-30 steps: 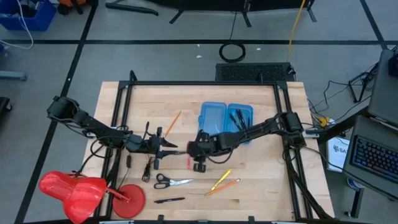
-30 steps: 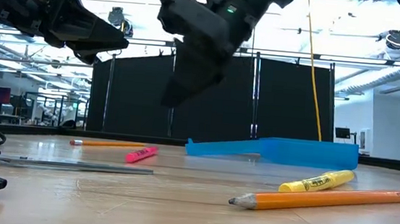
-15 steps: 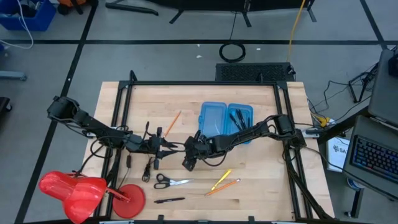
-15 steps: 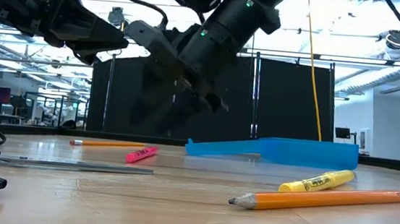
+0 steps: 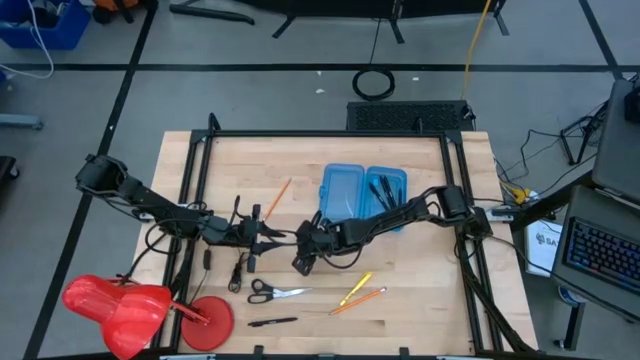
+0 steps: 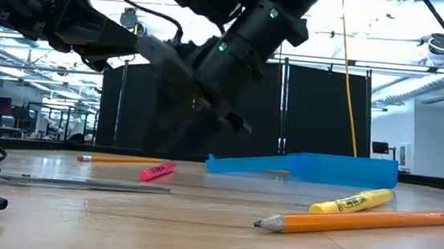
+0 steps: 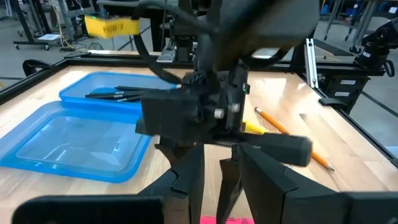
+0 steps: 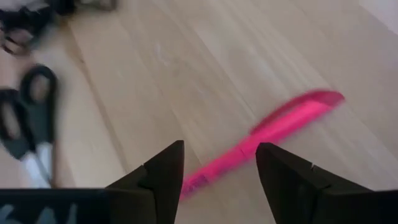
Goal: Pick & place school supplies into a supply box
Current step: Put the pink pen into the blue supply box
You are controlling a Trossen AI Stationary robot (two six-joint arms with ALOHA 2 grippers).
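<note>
Below the right gripper (image 8: pixel 219 163), fingers spread, lies the pink marker (image 8: pixel 267 142): light, rigid, likely slick; grip across mid-barrel.

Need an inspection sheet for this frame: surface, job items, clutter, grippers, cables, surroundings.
Surface: wooden table.
Job's things: blue supply box open, black pens inside; pink marker, scissors, yellow marker, pencils, a loose pen on table.
Clutter: red plastic object at the corner.
Grippers: right gripper open above pink marker; left gripper hovering nearby.
Cables: coil on floor.
Surroundings: keyboard at right.
</note>
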